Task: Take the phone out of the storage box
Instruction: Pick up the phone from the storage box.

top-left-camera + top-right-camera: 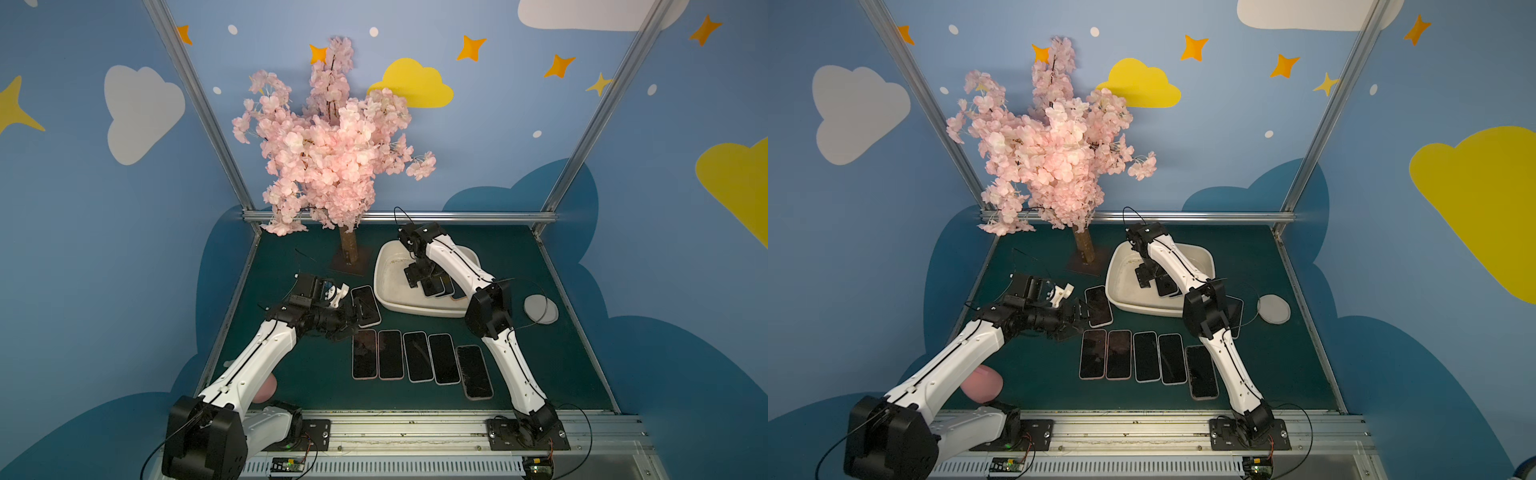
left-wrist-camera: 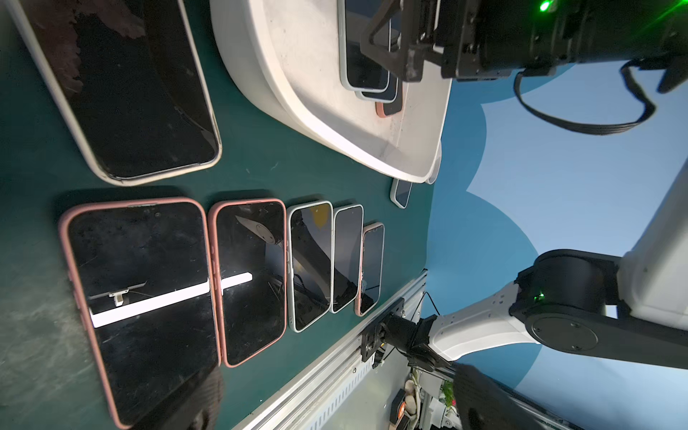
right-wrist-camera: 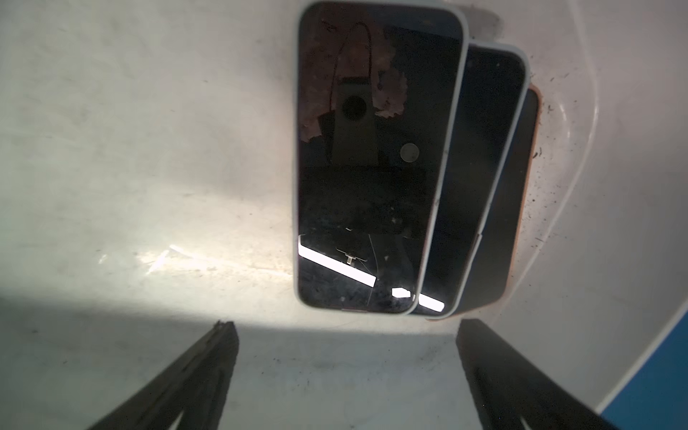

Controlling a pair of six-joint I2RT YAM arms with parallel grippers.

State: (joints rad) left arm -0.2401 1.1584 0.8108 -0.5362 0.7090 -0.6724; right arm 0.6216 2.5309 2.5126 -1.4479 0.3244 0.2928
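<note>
White-shelled arms (image 1: 257, 361), black joints (image 1: 486, 311) (thin black cables (image 2: 580, 128) alongside)

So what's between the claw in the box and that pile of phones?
Nothing but bare, speckled floor of the storage box; the right wrist view shows it between the right gripper and the stacked phones.

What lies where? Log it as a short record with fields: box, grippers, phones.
box: cream tub on the green table
left gripper: open, empty, low over the table
right gripper: open, empty, inside the box, short of the stack
phones in box: stack of three, fanned, screens up
phones out: row of five; lone phone by the left gripper; seventh phone beside the box
</note>
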